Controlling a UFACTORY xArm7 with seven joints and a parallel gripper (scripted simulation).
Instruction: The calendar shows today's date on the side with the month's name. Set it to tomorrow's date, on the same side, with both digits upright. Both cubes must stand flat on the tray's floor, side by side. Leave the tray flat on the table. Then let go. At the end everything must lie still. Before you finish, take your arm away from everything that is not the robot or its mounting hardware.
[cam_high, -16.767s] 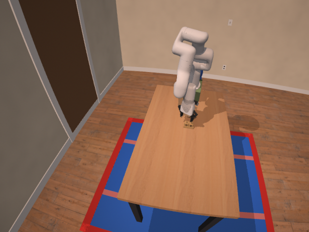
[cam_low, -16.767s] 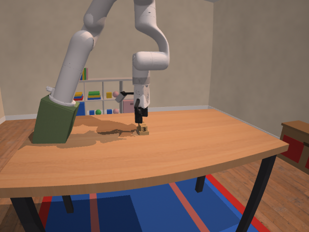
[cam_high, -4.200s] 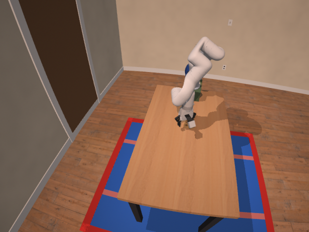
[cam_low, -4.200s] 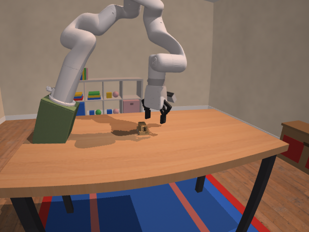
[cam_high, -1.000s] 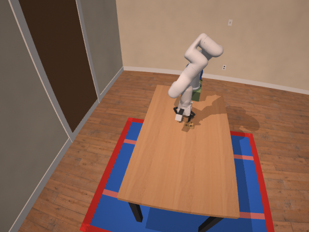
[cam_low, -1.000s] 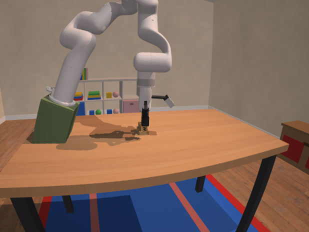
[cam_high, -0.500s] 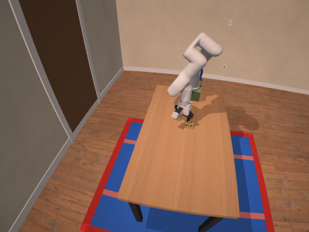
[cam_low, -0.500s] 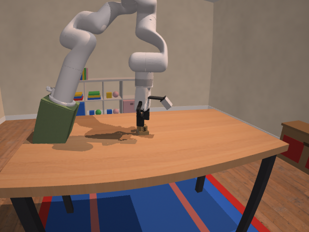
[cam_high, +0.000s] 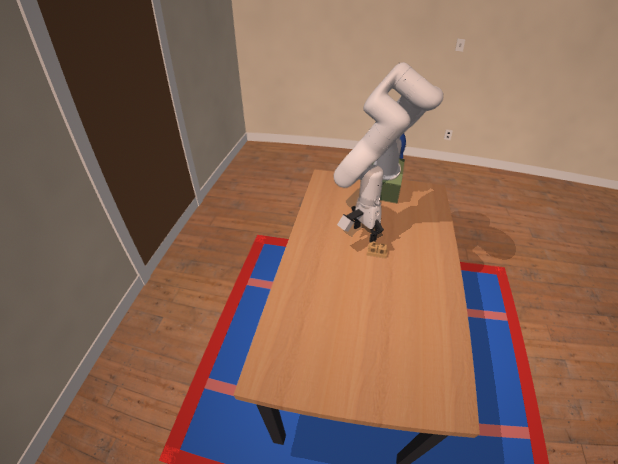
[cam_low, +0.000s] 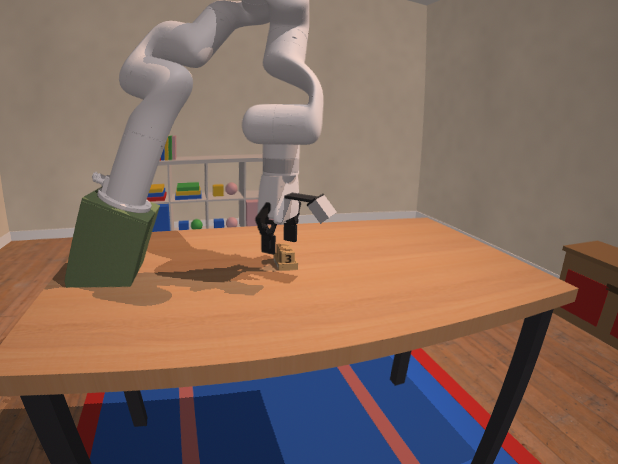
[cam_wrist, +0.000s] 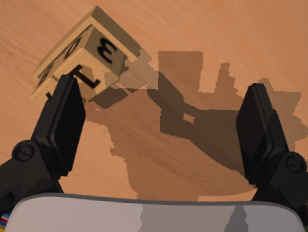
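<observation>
The wooden calendar (cam_low: 286, 258), a small tray holding two number cubes, stands on the table near its middle. In the exterior view one side face shows a "3". In the wrist view the calendar (cam_wrist: 86, 51) lies at the upper left, turned at an angle, with a "3" and a "1" on its visible faces. My gripper (cam_wrist: 162, 97) is open and empty. It hangs just above the table with its left fingertip next to the calendar, which is not between the fingers. The gripper also shows in the exterior view (cam_low: 278, 239) and in the top view (cam_high: 367, 227).
The arm's green base block (cam_low: 107, 240) stands on the table's far left. The white wrist camera box (cam_low: 321, 207) sticks out beside the gripper. A toy shelf (cam_low: 200, 195) stands behind the table, and a wooden chest (cam_low: 592, 290) is on the floor at the right.
</observation>
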